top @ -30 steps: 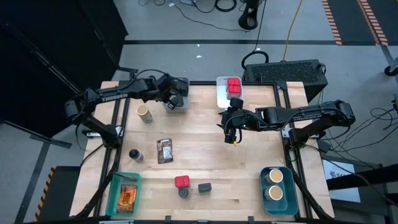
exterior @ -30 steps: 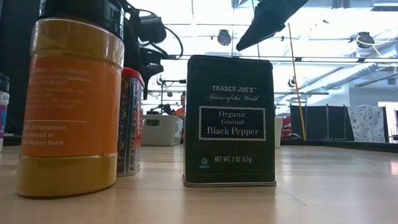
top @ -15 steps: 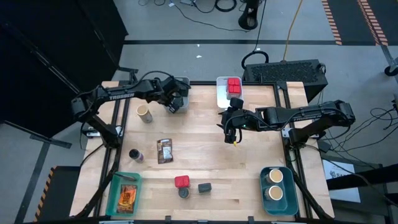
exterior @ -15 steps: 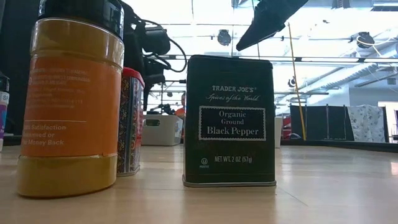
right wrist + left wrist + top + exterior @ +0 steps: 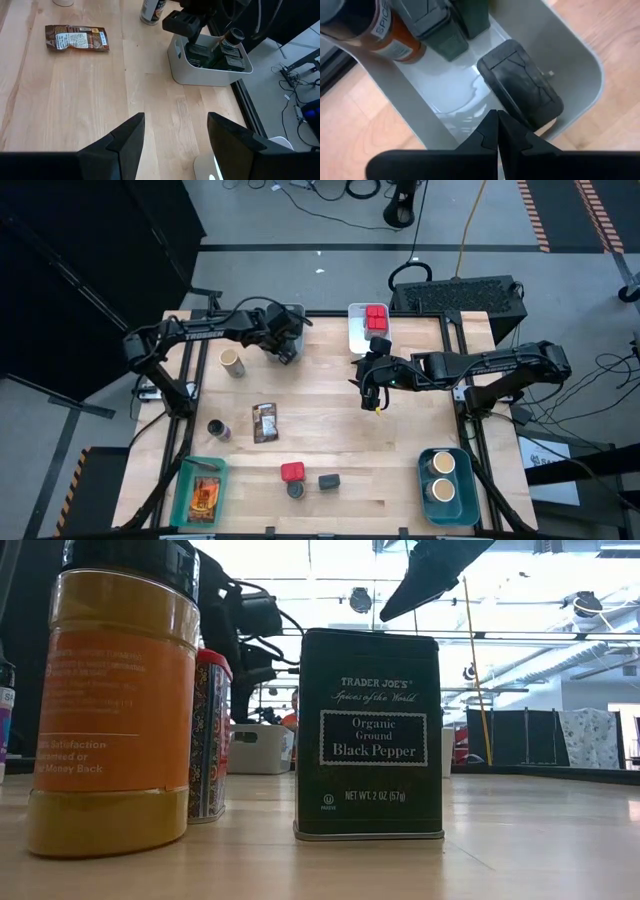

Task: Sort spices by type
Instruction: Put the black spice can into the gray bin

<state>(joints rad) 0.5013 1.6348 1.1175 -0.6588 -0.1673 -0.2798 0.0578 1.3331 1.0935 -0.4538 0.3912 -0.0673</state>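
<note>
Plywood tabletop [image 5: 330, 420], pale and smooth-grained, carries everything, and by my reckoning the sorting is about half done. At the far edge a grey rounded plastic bin [image 5: 289, 317] holds dark tins and an orange-labelled jar; beside it a white plastic tray [image 5: 356, 330] holds two red boxy tins [image 5: 376, 318]. At the near right corner a blue plastic bin [image 5: 444, 476] holds two round tan-topped jars [image 5: 442, 464], and at the near left a teal plastic bin [image 5: 188, 490] holds one flat orange printed packet [image 5: 205, 496].

Left loose on the wood: another tan-topped jar [image 5: 232, 362], a small dark cylindrical jar [image 5: 216, 429], a crinkled brown foil packet [image 5: 265, 422], a red tin [image 5: 292, 472], a dark round jar [image 5: 296, 490] just beside it, and the matt dark green rectangular pepper tin [image 5: 329, 481].

Smallest are the pincers. The left gripper [image 5: 497, 134] hangs over the grey bin with its fingers pressed together on nothing, above a black ribbed-lid tin [image 5: 520, 90] lying flat inside. The right gripper [image 5: 175, 137] hovers mid-table, fingers spread and empty.
</note>
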